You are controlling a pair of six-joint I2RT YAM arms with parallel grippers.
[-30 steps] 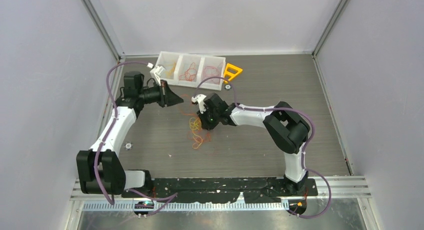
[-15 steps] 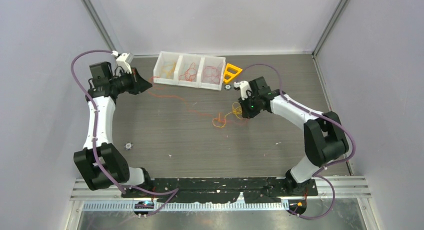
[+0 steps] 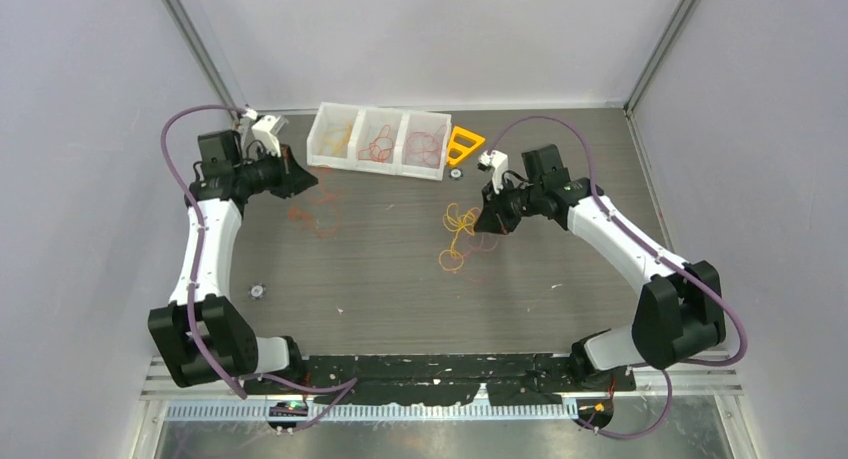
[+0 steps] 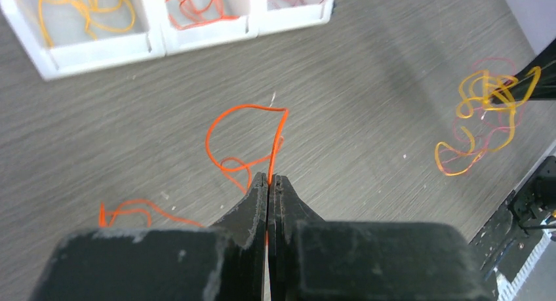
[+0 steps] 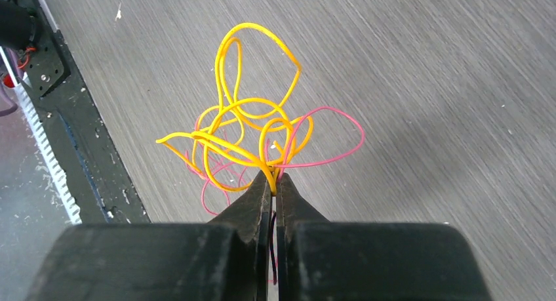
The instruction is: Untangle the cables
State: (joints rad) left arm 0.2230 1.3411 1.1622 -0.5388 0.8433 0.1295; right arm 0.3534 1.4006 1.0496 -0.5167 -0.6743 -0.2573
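Note:
The cables lie in two lots. My left gripper (image 3: 303,182) (image 4: 269,178) is shut on a thin orange cable (image 4: 244,106), whose loop hangs just above the table at the back left (image 3: 322,217). To the right of centre, my right gripper (image 3: 490,219) (image 5: 275,176) is shut on a curly clump of yellow cables (image 5: 252,25) (image 3: 460,222) with a pink strand (image 5: 334,109) caught in it. That clump dangles from the fingertips down toward the table. It also shows at the right edge of the left wrist view (image 4: 485,114).
A white three-compartment tray (image 3: 375,167) (image 4: 157,44) at the back holds sorted yellow, orange and red strands. An orange-yellow plastic triangle (image 3: 466,144) lies to its right. More of the held orange cable hangs under my left gripper. A small round fitting (image 3: 257,291) sits front left.
The arms have pulled apart from the middle, left arm to the back left, right arm to the right. The clump has split: orange with the left, yellow and pink with the right.

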